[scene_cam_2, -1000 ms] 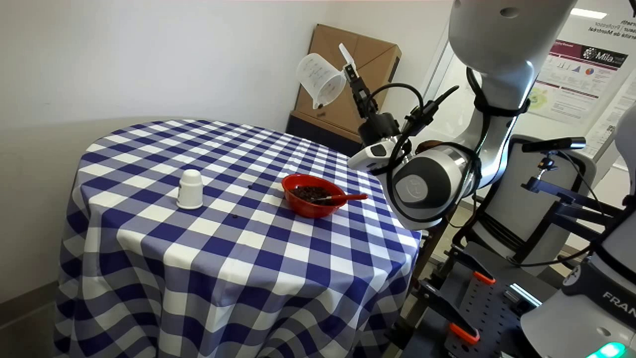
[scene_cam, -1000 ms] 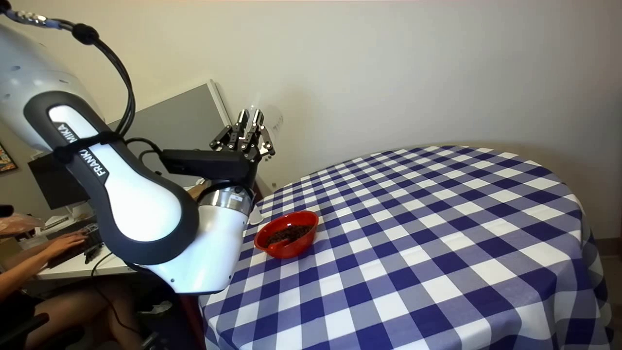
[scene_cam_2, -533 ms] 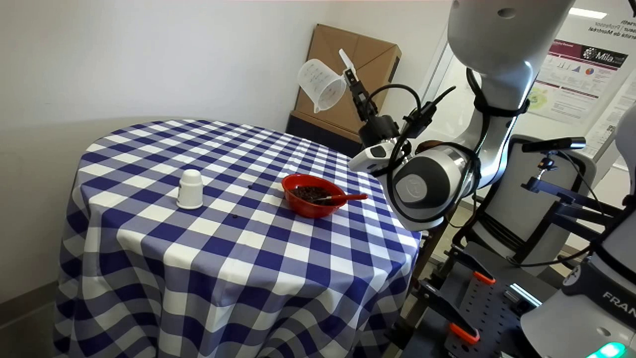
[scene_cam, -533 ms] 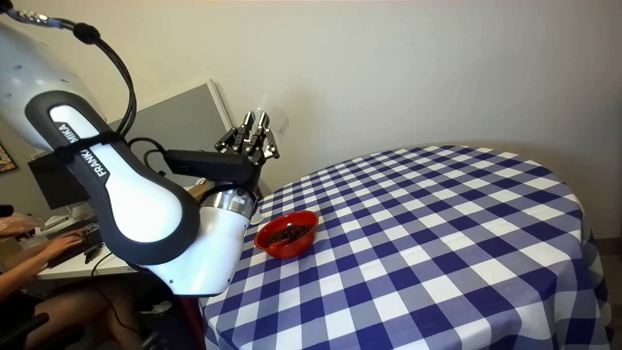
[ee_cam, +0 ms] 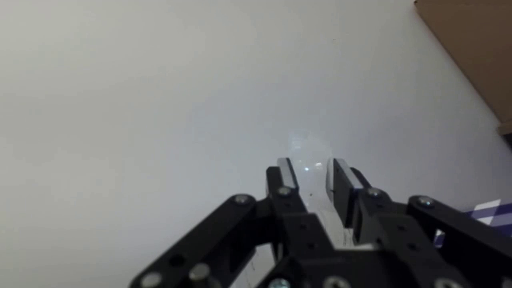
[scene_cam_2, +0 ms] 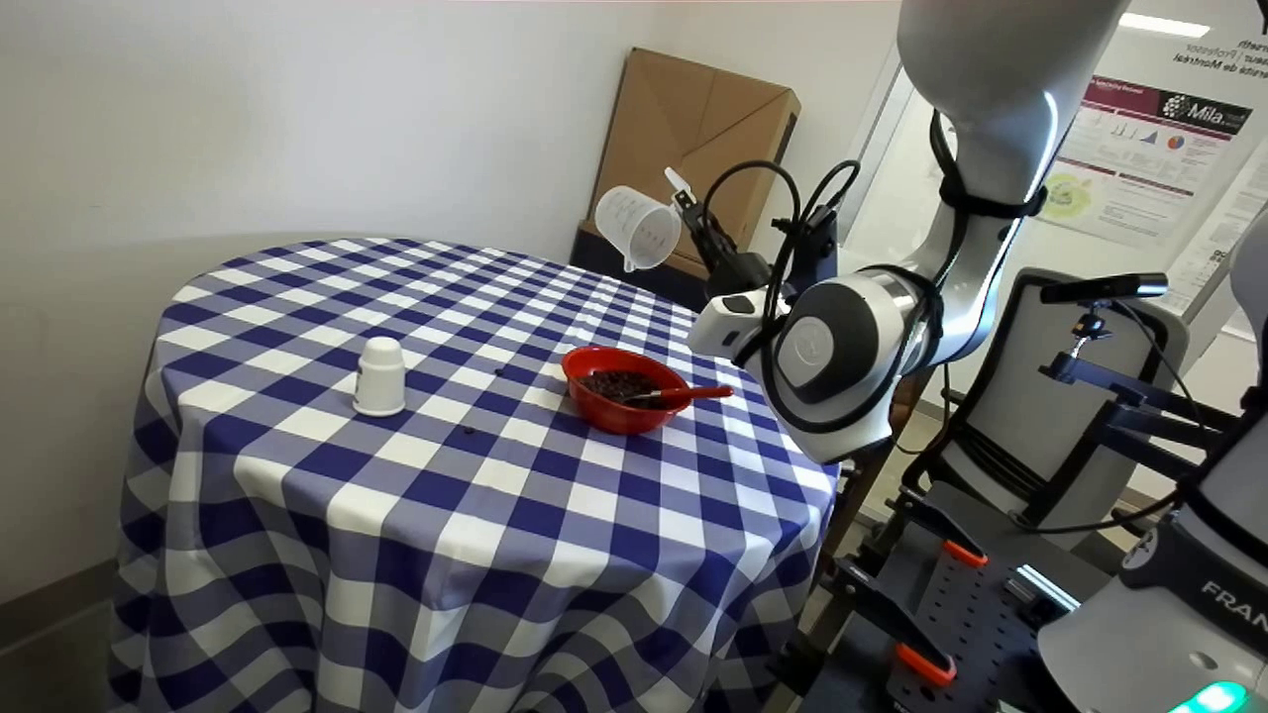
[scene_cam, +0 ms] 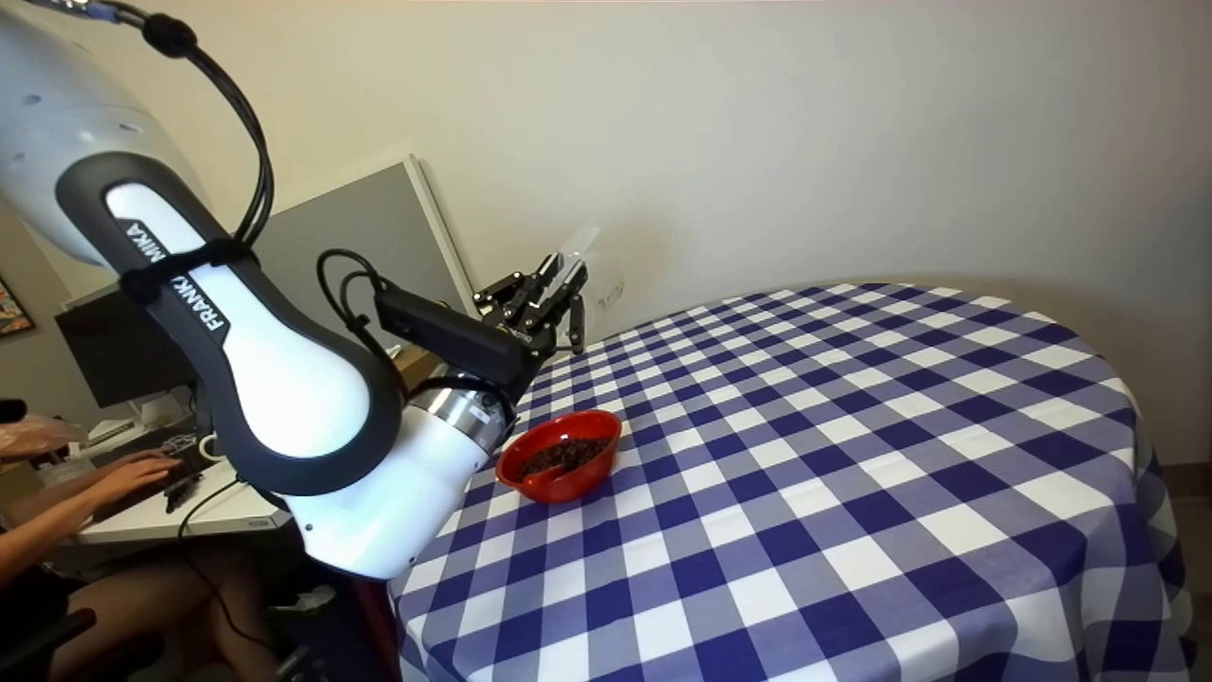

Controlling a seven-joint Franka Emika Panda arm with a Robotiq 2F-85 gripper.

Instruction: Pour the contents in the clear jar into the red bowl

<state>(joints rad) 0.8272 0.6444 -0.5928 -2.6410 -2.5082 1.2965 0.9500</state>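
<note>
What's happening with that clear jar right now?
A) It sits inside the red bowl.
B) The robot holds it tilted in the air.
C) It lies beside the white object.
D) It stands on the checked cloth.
B: the tool grips the clear jar by its handle, and in an exterior view it hangs tipped in the air, higher than the red bowl.

Beyond the gripper (scene_cam: pixel 565 268) an off-white wall (scene_cam: pixel 805 142) is seen; below gripper level, a rounded table (scene_cam: pixel 947 407) draped in blue-and-white checked cloth (scene_cam: pixel 795 530). In an exterior view, a brown cardboard box (scene_cam_2: pixel 654 99) is shown behind the gripper.
</note>
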